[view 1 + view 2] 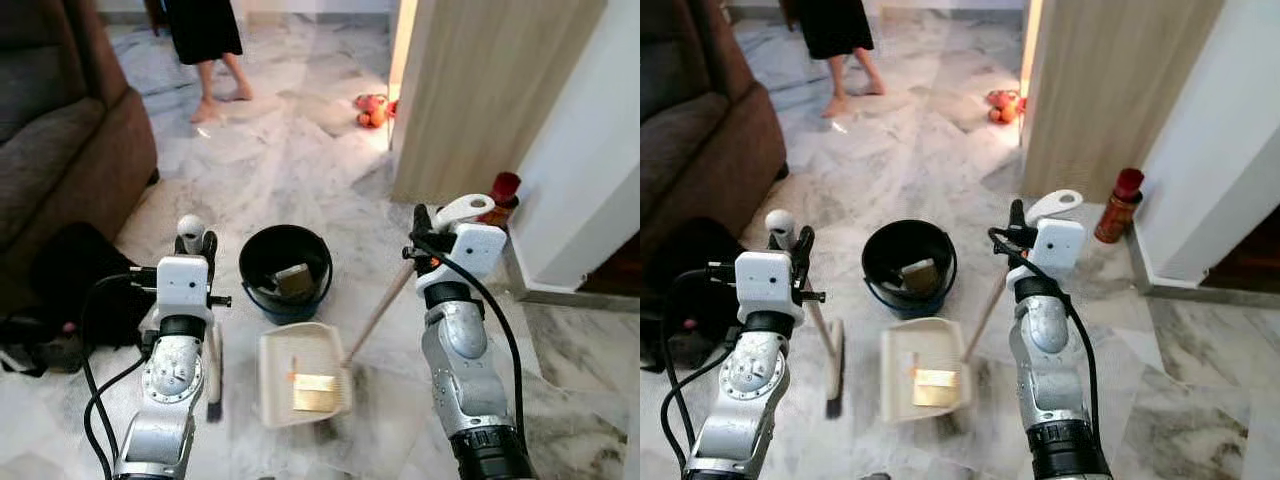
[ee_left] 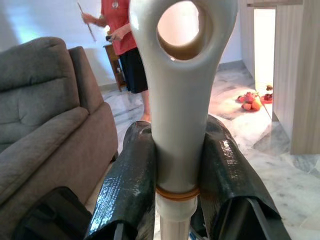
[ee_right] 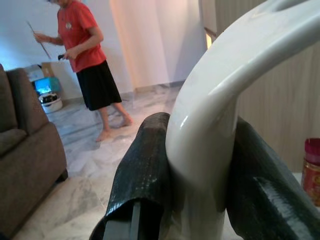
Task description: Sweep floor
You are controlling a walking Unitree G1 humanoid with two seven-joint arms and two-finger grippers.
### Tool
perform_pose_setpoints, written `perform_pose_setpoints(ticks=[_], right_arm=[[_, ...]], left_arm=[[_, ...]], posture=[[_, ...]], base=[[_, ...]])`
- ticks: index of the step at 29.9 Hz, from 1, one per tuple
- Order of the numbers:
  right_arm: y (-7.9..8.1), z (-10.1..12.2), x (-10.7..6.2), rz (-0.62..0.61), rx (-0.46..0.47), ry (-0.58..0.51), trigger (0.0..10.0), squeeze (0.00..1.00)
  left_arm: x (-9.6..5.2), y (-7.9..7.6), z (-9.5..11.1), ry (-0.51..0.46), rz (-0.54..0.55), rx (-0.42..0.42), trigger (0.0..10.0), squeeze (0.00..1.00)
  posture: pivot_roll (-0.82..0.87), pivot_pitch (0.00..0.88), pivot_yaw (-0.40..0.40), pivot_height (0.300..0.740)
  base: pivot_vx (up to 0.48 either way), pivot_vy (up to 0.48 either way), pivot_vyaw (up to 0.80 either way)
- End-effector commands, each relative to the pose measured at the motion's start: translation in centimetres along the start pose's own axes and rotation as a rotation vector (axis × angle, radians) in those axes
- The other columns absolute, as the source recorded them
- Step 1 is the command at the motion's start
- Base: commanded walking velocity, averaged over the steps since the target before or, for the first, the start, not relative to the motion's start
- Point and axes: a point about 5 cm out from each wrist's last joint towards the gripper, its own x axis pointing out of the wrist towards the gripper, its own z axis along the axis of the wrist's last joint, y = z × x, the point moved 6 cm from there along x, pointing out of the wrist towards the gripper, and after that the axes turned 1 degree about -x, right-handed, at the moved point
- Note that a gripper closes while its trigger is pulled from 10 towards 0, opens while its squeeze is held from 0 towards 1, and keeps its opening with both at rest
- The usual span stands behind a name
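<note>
On the marble floor [image 1: 300, 160], the left hand [image 2: 172, 165] grips the broom handle [image 2: 175, 100]; the right hand [image 3: 200, 170] clamps the dustpan handle [image 3: 215, 115], with the dustpan [image 1: 300, 375] just before the black bucket [image 1: 285, 270].

Home living room. Marble floor [image 1: 300, 150], grey-veined and polished. Brown upholstered sofa [image 1: 60, 130] along one side. Wood-panelled partition [image 1: 480, 90] beside a white wall [image 1: 590, 130]. Barefoot person [image 1: 205, 40] in a red top and black skirt standing further in. Black bucket [image 1: 285, 270], dustpan [image 1: 300, 375] and red can [image 1: 502, 195] on the floor.
</note>
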Motion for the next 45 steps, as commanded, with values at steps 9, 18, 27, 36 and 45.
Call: perform_pose_setpoints(ticks=[9, 18, 27, 36, 45], right_arm=[[0.4, 5.7, 0.9, -0.005, 0.063, -0.192, 10.0, 0.0], [0.2, 9.1, 1.4, -0.033, 0.07, -0.296, 10.0, 0.0], [0.3, 11.7, 1.6, -0.035, 0.089, -0.362, 10.0, 0.0], [0.3, 13.1, 1.8, -0.037, 0.105, -0.401, 10.0, 0.0], [0.8, 12.6, 1.8, -0.022, 0.114, -0.379, 10.0, 0.0]], left_arm=[[0.1, 0.6, 0.7, -0.037, 0.014, 0.034, 10.0, 0.0], [0.1, 0.7, 0.9, -0.041, 0.016, 0.036, 10.0, 0.0], [0.2, 0.7, 0.9, -0.043, 0.016, 0.035, 10.0, 0.0], [0.3, 0.6, 1.1, -0.058, 0.011, 0.037, 10.0, 0.0], [0.0, -0.1, 1.2, -0.063, -0.026, 0.055, 10.0, 0.0]], posture=[[0.11, 0.116, 0.041, 0.74], [0.11, 0.112, 0.042, 0.74], [0.11, 0.111, 0.043, 0.74], [0.11, 0.108, 0.044, 0.74], [0.11, 0.113, 0.044, 0.74]], base=[[0.0, 0.0, 0.0], [0.0, 0.0, 0.0], [0.0, 0.0, 0.0], [0.0, 0.0, 0.0], [0.0, 0.0, 0.0]])
